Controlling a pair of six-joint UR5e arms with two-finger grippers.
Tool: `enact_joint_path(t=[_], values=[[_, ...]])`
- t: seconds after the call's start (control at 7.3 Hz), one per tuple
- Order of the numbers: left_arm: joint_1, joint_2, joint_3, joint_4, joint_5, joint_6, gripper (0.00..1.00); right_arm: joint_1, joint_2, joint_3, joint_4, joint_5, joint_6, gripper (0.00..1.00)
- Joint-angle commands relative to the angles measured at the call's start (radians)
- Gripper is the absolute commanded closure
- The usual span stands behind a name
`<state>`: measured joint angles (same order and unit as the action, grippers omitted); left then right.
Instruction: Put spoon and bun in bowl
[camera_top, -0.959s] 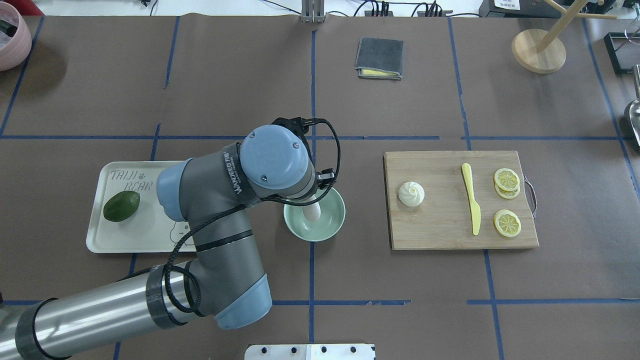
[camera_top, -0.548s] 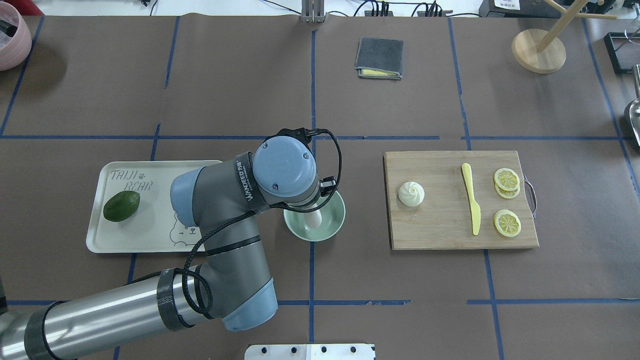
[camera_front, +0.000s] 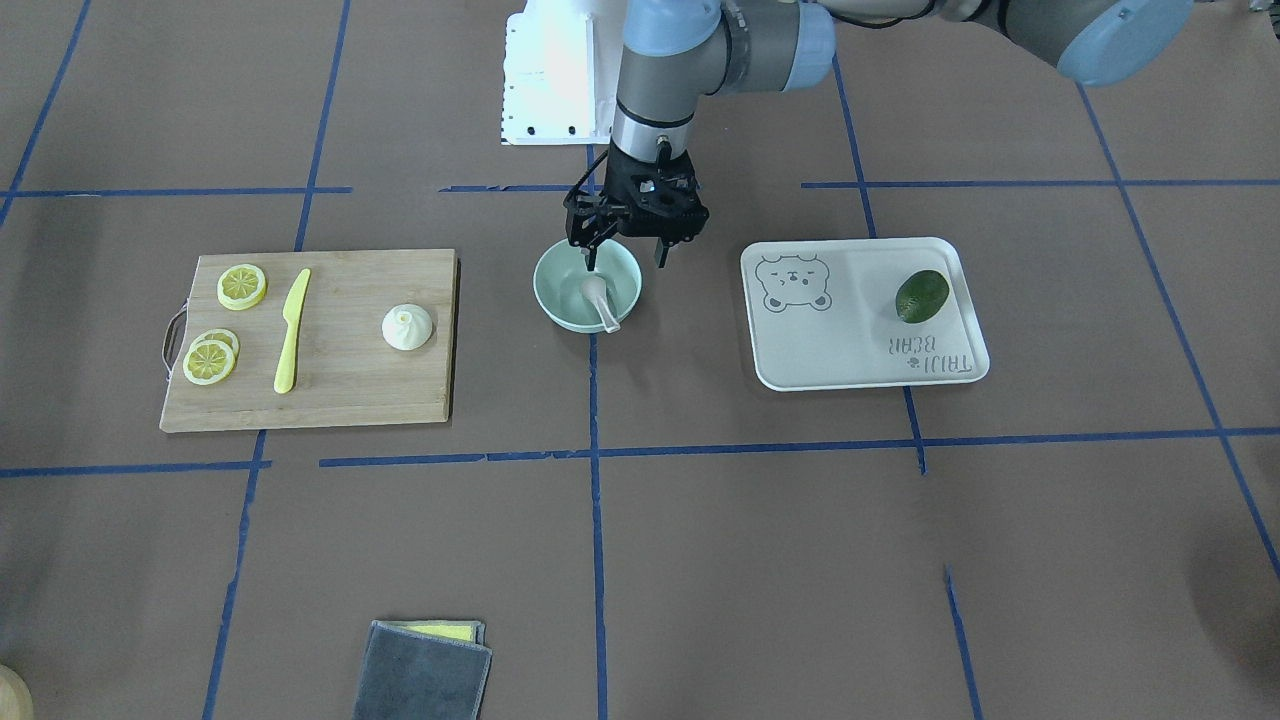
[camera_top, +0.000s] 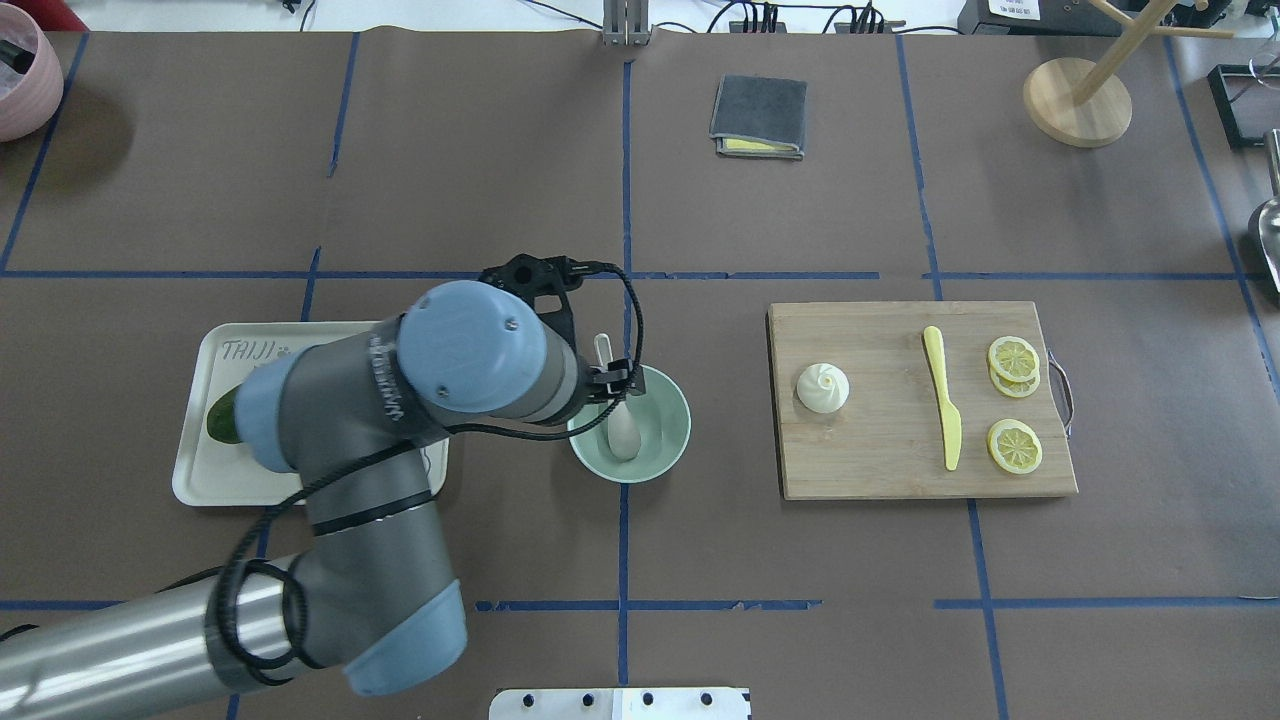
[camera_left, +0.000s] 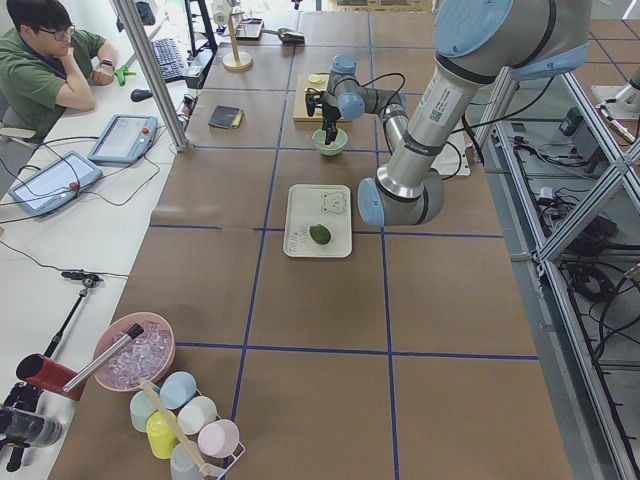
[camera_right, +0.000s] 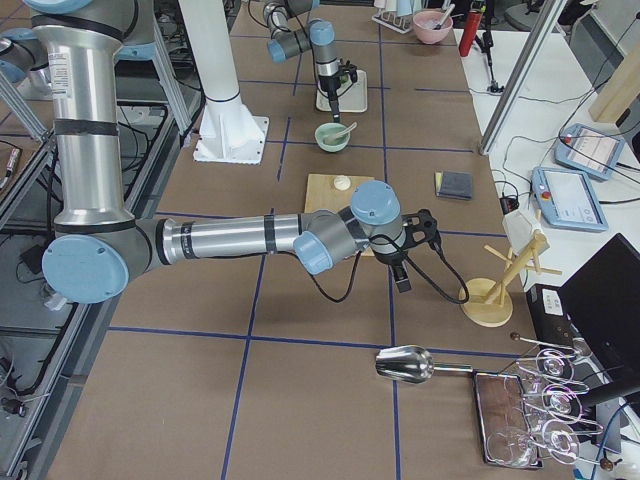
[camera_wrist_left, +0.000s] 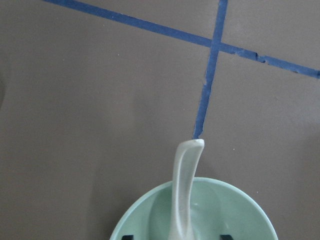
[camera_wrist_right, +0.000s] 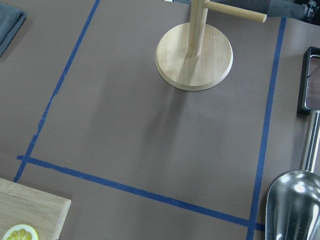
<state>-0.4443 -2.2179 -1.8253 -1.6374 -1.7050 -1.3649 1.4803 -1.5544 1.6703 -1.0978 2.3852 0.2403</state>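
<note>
The pale spoon lies in the mint-green bowl at the table's middle. Its handle leans out over the far rim, as the front view and the left wrist view also show. My left gripper is open and empty, just above the bowl's tray-side rim. The white pleated bun sits alone on the left part of the wooden cutting board. My right gripper shows only in the exterior right view, hovering beyond the board; it is open.
A yellow knife and lemon slices lie on the board. A white tray with an avocado is beside the bowl. A grey cloth, a wooden stand and a metal scoop lie farther off.
My left wrist has moved slightly toward the tray side, the gripper still over the bowl. The spoon is now uncovered and lies free in the bowl. The bun has not moved.
</note>
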Motion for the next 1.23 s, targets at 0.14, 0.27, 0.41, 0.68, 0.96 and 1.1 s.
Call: enact_joint_path(t=[0.14,0.27,0.41,0.68,0.96,1.1], values=[[-0.262,0.200,-0.147,0.005,-0.115,0.528,0.00,-0.002,-0.001,0.003,0.050,0.051,-0.001,0.00],[-0.425,0.277,-0.144,0.004,-0.228,0.807,0.00,-0.036,0.007,0.006,0.096,0.049,-0.003,0.00],[-0.635,0.352,-0.109,0.004,-0.352,1.139,0.00,-0.066,0.010,0.026,0.095,0.049,-0.003,0.00],[-0.915,0.458,0.007,0.010,-0.484,1.438,0.00,-0.084,0.001,0.048,0.081,0.048,0.007,0.00],[-1.041,0.636,0.047,0.028,-0.524,1.446,0.00,-0.156,0.008,0.160,-0.040,0.026,0.075,0.00],[-1.130,0.656,0.096,0.047,-0.586,1.524,0.00,-0.214,0.036,0.278,-0.189,-0.001,0.135,0.00]])
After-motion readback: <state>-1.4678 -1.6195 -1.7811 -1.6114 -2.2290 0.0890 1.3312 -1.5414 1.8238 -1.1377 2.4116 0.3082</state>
